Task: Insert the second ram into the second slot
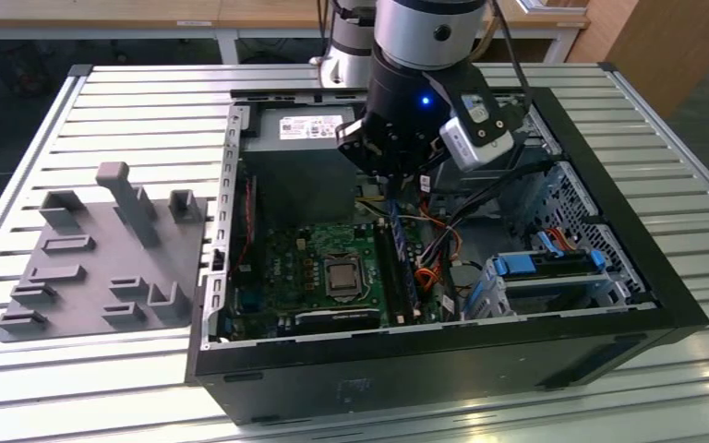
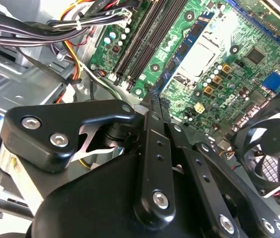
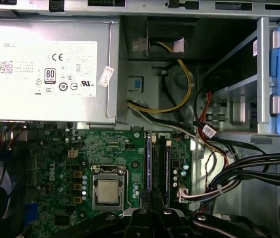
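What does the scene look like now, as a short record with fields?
case: open, lying on a slatted table
ram: blue, held above the slots by the gripper
gripper: shut, tips at one end of the ram, holding it
fixture: grey, on the table, at the exterior view's left of the case

Slatted table (image 1: 145,101) bears computer case (image 1: 453,355), grey fixture (image 1: 96,268).

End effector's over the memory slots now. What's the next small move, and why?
Probably a slow, short descent. In the first wrist view the end effector lines up with the memory slots beside the processor socket, and in the exterior view it hangs above the board without touching. It carries the blue ram.
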You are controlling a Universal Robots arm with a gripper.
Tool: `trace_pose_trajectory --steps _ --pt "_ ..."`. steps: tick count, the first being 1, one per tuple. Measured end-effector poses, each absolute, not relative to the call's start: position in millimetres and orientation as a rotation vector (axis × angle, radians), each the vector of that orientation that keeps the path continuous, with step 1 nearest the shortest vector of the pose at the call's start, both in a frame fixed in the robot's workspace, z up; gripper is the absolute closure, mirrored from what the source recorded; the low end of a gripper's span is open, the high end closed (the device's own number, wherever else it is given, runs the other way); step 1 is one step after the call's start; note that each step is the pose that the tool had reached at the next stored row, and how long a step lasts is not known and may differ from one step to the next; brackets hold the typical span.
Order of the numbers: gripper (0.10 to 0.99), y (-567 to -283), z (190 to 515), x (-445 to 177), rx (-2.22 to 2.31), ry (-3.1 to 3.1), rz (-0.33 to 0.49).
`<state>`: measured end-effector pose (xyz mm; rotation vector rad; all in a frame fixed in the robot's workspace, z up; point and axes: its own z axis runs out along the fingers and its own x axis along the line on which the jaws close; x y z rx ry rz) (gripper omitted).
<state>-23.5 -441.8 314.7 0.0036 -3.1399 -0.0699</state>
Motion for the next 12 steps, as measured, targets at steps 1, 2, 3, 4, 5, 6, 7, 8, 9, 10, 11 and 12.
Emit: trace_pose_trajectory --steps 1,2,3,4,5,6,7,8,9,10,11,12 --pt "0.973 -441.9 314.4 -23.5 0.004 -3.140 -0.070" --pt "0.973 -441.9 314.2 -23.5 0.004 -3.140 -0.070" --pt "0.973 -441.8 313.8 -23.5 0.004 -3.140 -0.070" --pt "0.973 -441.8 313.7 -23.5 0.004 -3.140 -0.070" --pt "0.973 -441.8 313.6 -23.5 0.004 -3.140 -0.070" --pt "0.973 -441.8 313.4 -23.5 0.004 -3.140 -0.070" --pt "0.973 -441.8 313.1 -23.5 0.004 -3.140 -0.070" --pt "0.973 -441.8 312.9 -23.5 0.004 -3.140 -0.070" --pt "0.973 -441.9 312.9 -23.5 0.004 -3.140 -0.070" --pt "0.973 -442.0 312.6 -23.5 0.004 -3.140 -0.070" --pt "0.973 -442.0 312.3 -23.5 0.004 -3.140 -0.070" --pt "0.973 -442.2 311.9 -23.5 0.004 -3.140 -0.070"
